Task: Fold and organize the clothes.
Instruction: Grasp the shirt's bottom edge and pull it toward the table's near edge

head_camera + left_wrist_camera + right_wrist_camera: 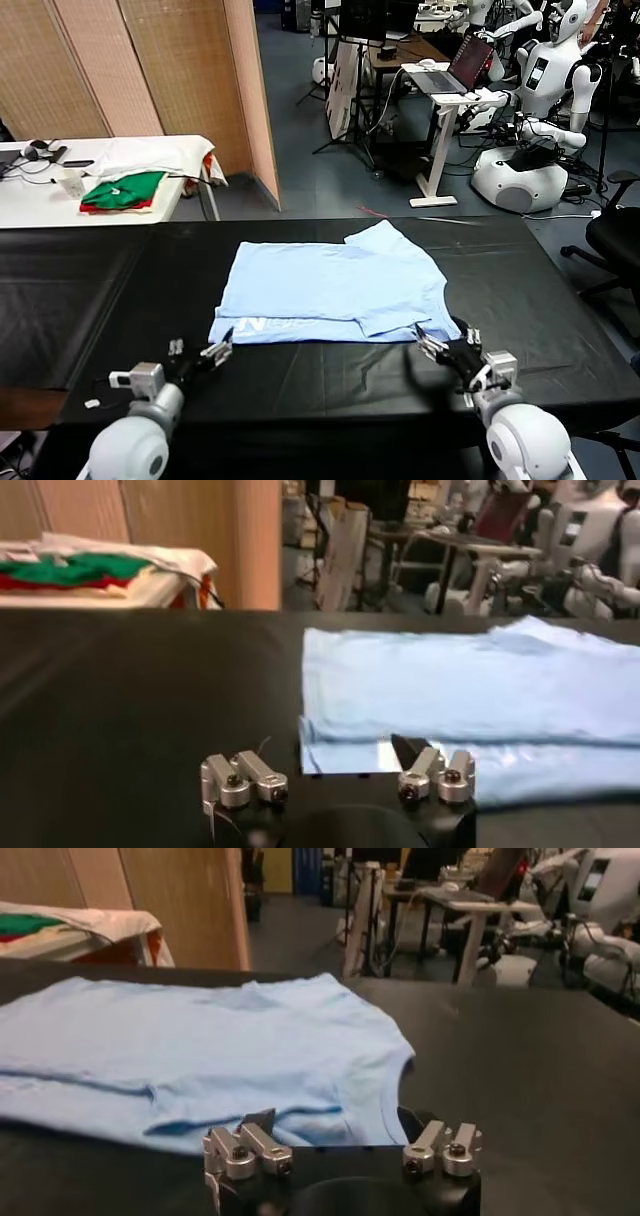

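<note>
The pale blue T-shirt lies flat, partly folded, at the centre of the black surface, its white lettering on the near folded edge toward 7 o'clock. The left pincer sits at the shirt's 7 o'clock corner, jaws spread and empty, tips just beside the hem; in the left wrist view the folded corner lies between the spread fingers. The right pincer sits at the shirt's 5 o'clock corner, jaws likewise spread, holding nothing, just beside the cloth's near edge. Green-and-red folded garments rest on a white table at 10 o'clock, well apart.
</note>
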Controlling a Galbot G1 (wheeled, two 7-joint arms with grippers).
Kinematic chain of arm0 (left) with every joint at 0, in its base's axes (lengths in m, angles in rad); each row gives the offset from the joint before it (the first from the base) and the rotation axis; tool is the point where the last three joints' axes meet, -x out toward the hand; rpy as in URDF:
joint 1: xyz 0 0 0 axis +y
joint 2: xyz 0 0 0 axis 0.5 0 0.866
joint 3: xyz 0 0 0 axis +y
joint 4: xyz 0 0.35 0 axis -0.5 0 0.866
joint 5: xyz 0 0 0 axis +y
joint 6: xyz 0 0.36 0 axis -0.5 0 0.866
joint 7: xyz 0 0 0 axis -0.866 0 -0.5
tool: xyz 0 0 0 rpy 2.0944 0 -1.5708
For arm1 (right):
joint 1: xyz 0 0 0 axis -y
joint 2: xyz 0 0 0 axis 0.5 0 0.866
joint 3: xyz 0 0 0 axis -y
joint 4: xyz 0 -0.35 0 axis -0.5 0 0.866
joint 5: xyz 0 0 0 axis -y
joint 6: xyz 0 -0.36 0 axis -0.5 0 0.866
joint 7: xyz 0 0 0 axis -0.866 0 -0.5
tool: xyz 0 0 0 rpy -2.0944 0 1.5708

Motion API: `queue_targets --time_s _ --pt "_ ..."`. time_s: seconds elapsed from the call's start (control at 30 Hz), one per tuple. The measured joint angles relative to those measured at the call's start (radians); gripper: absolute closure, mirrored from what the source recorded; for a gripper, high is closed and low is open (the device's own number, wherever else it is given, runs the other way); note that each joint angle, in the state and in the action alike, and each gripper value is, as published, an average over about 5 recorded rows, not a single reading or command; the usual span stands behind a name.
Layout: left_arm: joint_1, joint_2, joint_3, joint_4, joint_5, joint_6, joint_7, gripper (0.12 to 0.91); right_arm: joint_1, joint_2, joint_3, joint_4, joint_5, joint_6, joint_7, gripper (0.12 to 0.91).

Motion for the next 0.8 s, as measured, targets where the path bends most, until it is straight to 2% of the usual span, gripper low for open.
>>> queue_targets --time_s 0.13,0.3,0.43,0.53,0.7,0.8 --pt "0.005 0.0 0.0 0.009 -0.008 0.0 0.012 0.14 0.006 0.004 -0.004 -0.014 0.0 0.003 -0.001 0.288" --pt "-0.01 -0.003 -0.001 0.029 -0.031 -0.002 0.016 0.193 0.01 0.007 -0.007 -0.023 0.0 0.003 -0.002 0.327" --pt "-0.029 0.0 -0.005 0.047 -0.07 -0.003 0.018 0.243 0.01 0.007 -0.008 -0.027 -0.001 0.003 -0.002 0.388" --pt "-0.041 0.001 -0.005 0.06 -0.087 -0.003 0.022 0.369 0.008 0.008 -0.009 -0.03 -0.001 0.003 -0.002 0.483" --pt "-0.05 0.001 -0.002 0.077 -0.089 -0.006 0.027 0.688 0.001 0.005 -0.008 -0.022 0.003 -0.017 0.014 0.776" --pt "-0.045 0.003 -0.001 0.078 -0.088 -0.006 0.027 0.838 -0.006 -0.004 -0.003 -0.008 0.026 -0.051 0.03 0.875"
